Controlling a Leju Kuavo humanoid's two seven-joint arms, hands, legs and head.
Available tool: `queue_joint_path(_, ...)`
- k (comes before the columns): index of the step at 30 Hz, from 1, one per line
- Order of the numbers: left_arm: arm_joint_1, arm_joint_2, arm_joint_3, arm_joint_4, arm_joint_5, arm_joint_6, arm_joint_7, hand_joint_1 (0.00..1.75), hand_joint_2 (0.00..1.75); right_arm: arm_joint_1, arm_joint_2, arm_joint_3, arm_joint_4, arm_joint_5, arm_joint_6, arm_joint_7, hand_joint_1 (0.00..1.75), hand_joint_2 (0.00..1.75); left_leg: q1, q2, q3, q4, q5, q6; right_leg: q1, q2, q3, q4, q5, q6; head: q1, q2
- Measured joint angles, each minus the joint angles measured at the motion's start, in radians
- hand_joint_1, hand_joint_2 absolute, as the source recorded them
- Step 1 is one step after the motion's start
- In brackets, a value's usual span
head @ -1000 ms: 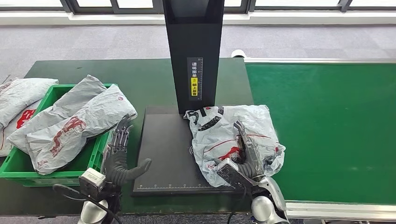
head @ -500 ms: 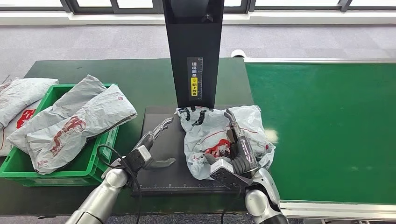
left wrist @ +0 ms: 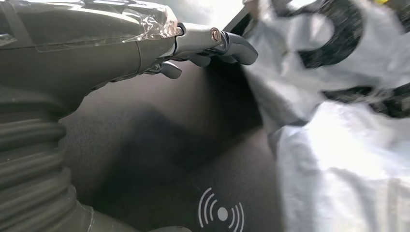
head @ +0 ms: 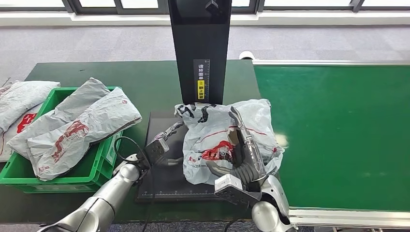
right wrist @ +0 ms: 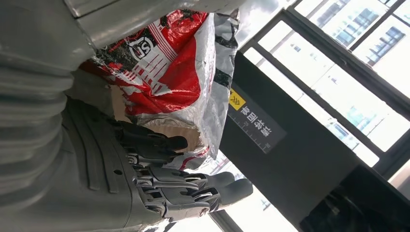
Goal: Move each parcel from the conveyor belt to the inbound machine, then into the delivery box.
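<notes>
Since a second ago my left hand [head: 162, 143] has swung from beside the crate [head: 104, 159] onto the machine [head: 167, 159], and my right hand [head: 241, 152] has carried the parcel [head: 217, 130] from the belt's edge up over the black plate, nearer the post [head: 200, 53].

My right fingers [head: 240, 126] are open under the parcel: in the right wrist view the dark fingers stand straight and spread, lifting the plastic rather than curling round it. I hold it tilted and partly raised, its upper edge touching the foot of the post, so that, as I judge it, the label side faces the scanner head above. Most of the bag hangs over the right half of the plate, and its far side bulges out toward the belt [head: 338, 135].

My left fingers [left wrist: 227, 43] are apart and hold nothing. They reach flat over the plate with their tips just beside the parcel's near edge. I take this as getting ready to receive the bag, since the crate lies on my left and the right hand cannot well reach it across the machine.

The crate is already heaped with two grey bags [head: 77, 125], and more lie on the bench [head: 145, 82] beyond it. This parcel will have to land on top of that pile, so I want a firm hold before letting go with the right.
</notes>
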Motion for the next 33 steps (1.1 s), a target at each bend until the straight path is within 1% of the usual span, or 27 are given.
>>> queue_joint_path(4,-0.021,-0.01,-0.001,0.041,-0.025,0.022,0.032,0.0,1.75,0.005,-0.003,0.002,-0.02,0.002,-0.005,0.004,0.0,1.75,0.0,0.0,0.0,0.0,0.0,0.0,0.0,0.0,0.0,0.0,0.0,0.0,0.0,0.0)
queue_joint_path(7,-0.048,-0.029,-0.006,0.092,-0.052,0.05,0.067,0.0,1.75,0.015,-0.003,0.002,-0.056,0.013,-0.009,0.021,0.0,1.75,0.0,-0.001,0.0,0.0,0.0,0.0,0.0,-0.001,0.0,0.0,0.0,0.0,0.0,0.0)
queue_joint_path(10,-0.066,-0.049,-0.014,0.132,-0.075,0.06,0.079,0.0,1.75,0.025,-0.003,0.002,-0.09,0.021,-0.008,0.028,0.0,1.75,0.0,-0.001,0.0,0.0,0.0,0.0,0.0,0.0,0.0,0.0,0.0,0.0,0.0,0.0)
queue_joint_path(11,-0.069,-0.055,-0.018,0.142,-0.08,0.058,0.077,0.09,1.75,0.027,-0.003,0.002,-0.098,0.022,-0.007,0.029,0.0,1.75,0.0,-0.001,0.0,0.0,0.0,0.0,0.0,0.0,0.0,0.0,0.0,0.0,0.0,0.0)
queue_joint_path(14,-0.072,-0.075,-0.027,0.161,-0.067,0.023,0.035,1.38,1.75,0.029,-0.003,0.002,-0.119,0.024,-0.001,0.031,0.0,1.75,0.0,-0.001,-0.001,0.0,0.0,0.0,0.0,0.0,0.0,0.0,0.0,0.0,0.0,0.0)
queue_joint_path(15,-0.071,-0.081,-0.03,0.164,-0.048,0.005,0.012,1.72,1.75,0.028,-0.003,0.002,-0.123,0.026,0.001,0.033,0.0,1.75,0.0,-0.001,-0.001,0.0,0.0,0.0,0.0,0.0,0.0,0.0,0.0,0.0,0.0,0.0)
queue_joint_path(18,-0.066,-0.096,-0.053,0.166,0.045,-0.02,-0.037,1.75,1.75,0.028,-0.003,0.002,-0.128,0.034,0.003,0.04,0.0,1.75,0.0,-0.001,-0.001,0.0,0.0,0.0,0.0,-0.001,0.0,0.0,0.0,0.0,0.0,0.0)
queue_joint_path(22,-0.063,-0.104,-0.103,0.167,0.145,0.002,-0.047,1.75,1.75,0.028,-0.002,0.002,-0.128,0.042,0.004,0.042,0.0,1.75,0.0,-0.001,-0.001,0.0,0.0,0.0,0.0,-0.001,0.0,0.0,0.0,0.0,0.0,0.0)
queue_joint_path(25,-0.062,-0.106,-0.115,0.172,0.163,0.013,-0.047,1.75,1.75,0.028,-0.002,0.002,-0.128,0.044,0.006,0.042,0.0,1.75,0.0,-0.001,-0.001,0.0,0.0,0.0,0.0,-0.001,0.0,0.0,0.0,0.0,0.0,0.0)
queue_joint_path(33,-0.061,-0.106,-0.116,0.184,0.171,0.023,-0.051,1.75,1.75,0.027,-0.002,0.002,-0.128,0.05,0.015,0.052,0.0,1.75,0.0,-0.001,-0.001,0.0,0.0,0.0,0.0,-0.001,0.0,0.0,0.0,0.0,0.0,0.0)
